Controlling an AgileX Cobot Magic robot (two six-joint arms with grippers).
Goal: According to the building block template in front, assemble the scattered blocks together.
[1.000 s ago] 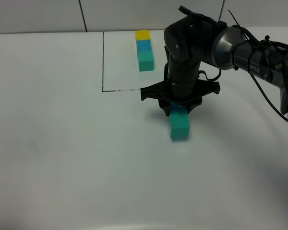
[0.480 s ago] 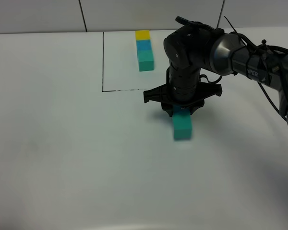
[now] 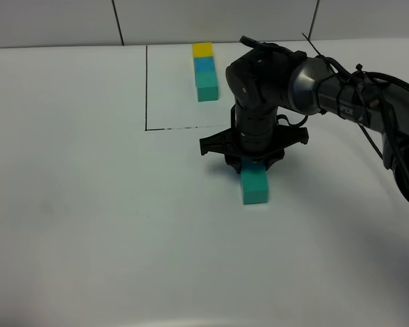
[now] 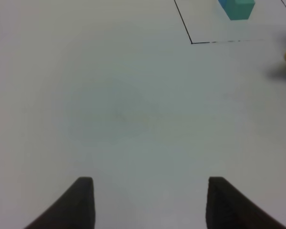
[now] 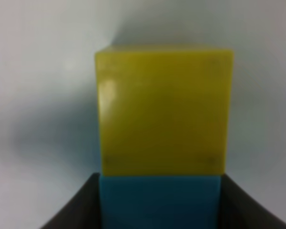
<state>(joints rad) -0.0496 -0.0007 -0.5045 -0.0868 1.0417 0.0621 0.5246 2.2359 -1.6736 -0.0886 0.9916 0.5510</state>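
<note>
Right tool (image 3: 253, 163) is clamped on the blue block (image 5: 159, 200). In the right wrist view the yellow block (image 5: 163, 110) sits flush against the blue one, faces touching. From the high camera the green block (image 3: 255, 186) pokes out from under the tool toward the near edge of the tabletop (image 3: 88, 225); blue and yellow are hidden by the arm there.

Change over the last second: the arm and the green block have come down a little toward the tabletop, and the arm has twisted slightly. The blocks look to be moving as one row, so my read is they're already joined yellow-blue-green and this is just positioning or a final squeeze.

Template row (image 3: 204, 71) sits inside the marked box near the far edge, well apart from the tool. Same colour order, as far as I can tell.

Left tool (image 4: 150, 202) stands narrowly apart, holding nothing, over bare tabletop on the left side.

Room: plenty toward the near and left edges. Tight side is the far one, since the drawn line is just beyond the tool.
</note>
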